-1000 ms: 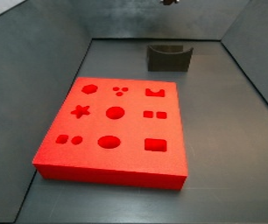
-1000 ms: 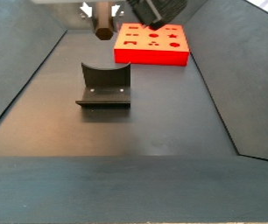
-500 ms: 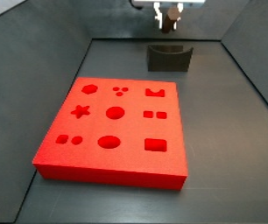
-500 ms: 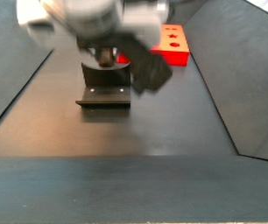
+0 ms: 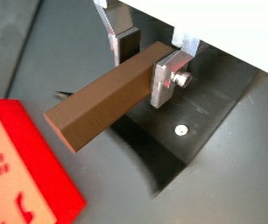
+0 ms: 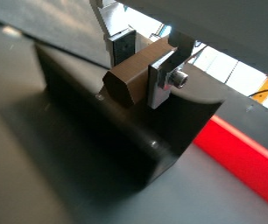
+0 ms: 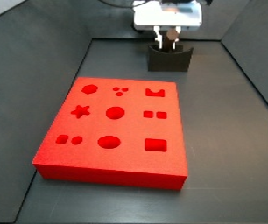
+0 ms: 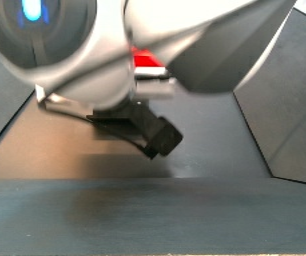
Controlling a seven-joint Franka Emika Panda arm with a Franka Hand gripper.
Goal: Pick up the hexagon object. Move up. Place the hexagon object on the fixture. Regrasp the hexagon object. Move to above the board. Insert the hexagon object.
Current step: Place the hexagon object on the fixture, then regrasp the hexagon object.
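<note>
The end effector (image 5: 146,59) is gripping the hexagon (image 5: 102,103) between its fingers (image 5: 165,77), hanging just above the fixture (image 7: 169,59) at the far end, well apart from the board (image 7: 116,129).

The hand (image 7: 165,39) hangs low over the fixture (image 7: 169,59) at the far end of the floor (image 7: 236,131), its silver fingers (image 5: 165,77) clamped on the brown hexagon object (image 5: 102,102). In both wrist views the fixture's dark upright wall (image 6: 113,131) stands close under the piece, leaving little room below. The red board (image 7: 116,131) lies along one side of the floor, well apart from the fixture, with a bare strip between them. In a side view the arm (image 8: 102,50) blocks nearly everything behind it.
</note>
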